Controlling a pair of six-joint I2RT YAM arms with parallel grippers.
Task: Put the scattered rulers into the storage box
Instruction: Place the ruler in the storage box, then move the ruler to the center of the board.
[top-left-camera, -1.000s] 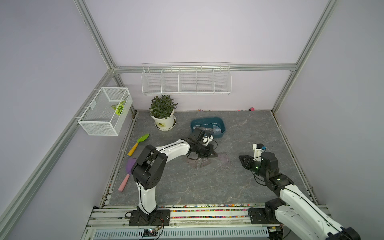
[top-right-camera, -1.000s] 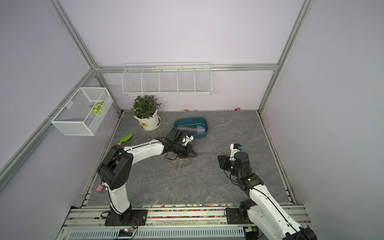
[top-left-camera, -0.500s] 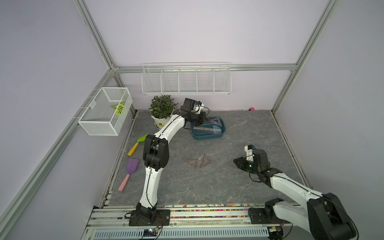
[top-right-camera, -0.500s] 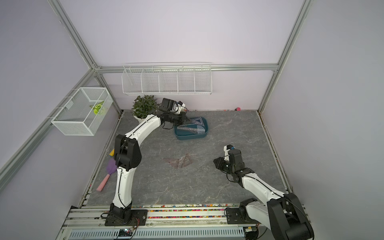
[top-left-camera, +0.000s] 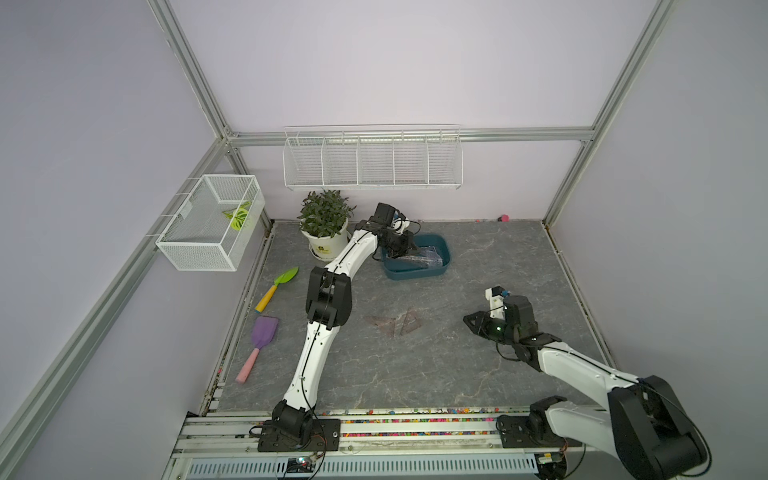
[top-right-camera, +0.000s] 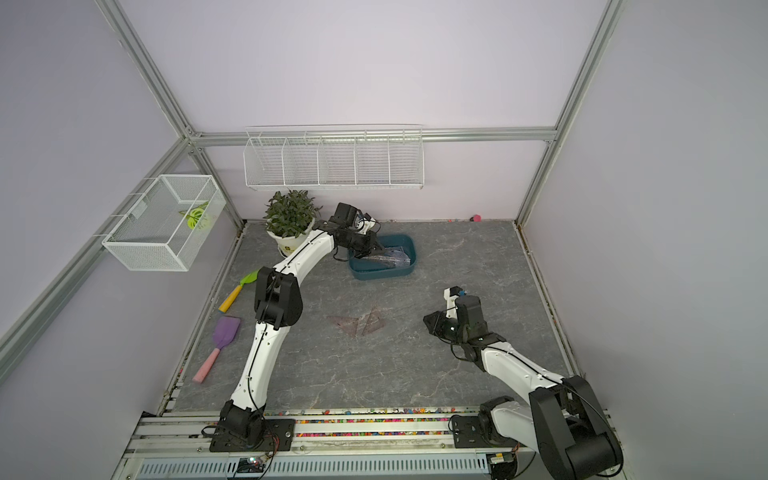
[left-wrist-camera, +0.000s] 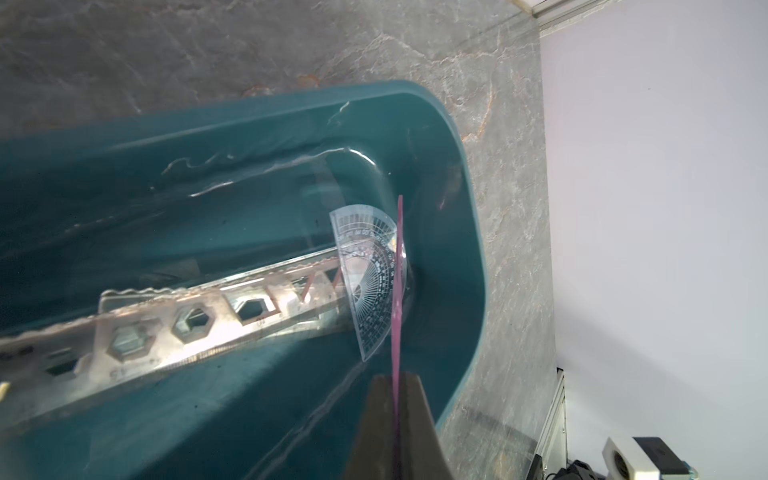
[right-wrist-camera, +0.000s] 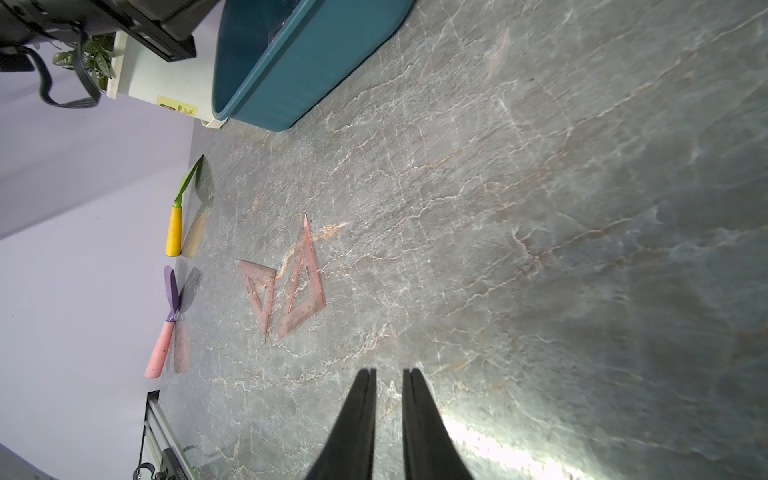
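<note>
The dark teal storage box stands at the back by the plant pot. My left gripper reaches into it, shut on a thin purplish ruler seen edge-on. Inside the box lie a clear straight ruler with cut-out shapes and a protractor. Two triangle rulers lie flat mid-floor. My right gripper hovers low to their right, open by a narrow gap with nothing between its fingers.
A potted plant stands left of the box. A green trowel and a purple shovel lie along the left edge. White wire baskets hang on the left wall and the back wall.
My left arm lifted a ruler from the triangles on the floor, swung to the back and lowered it into the box. The right gripper shifted slightly and its jaws narrowed.
</note>
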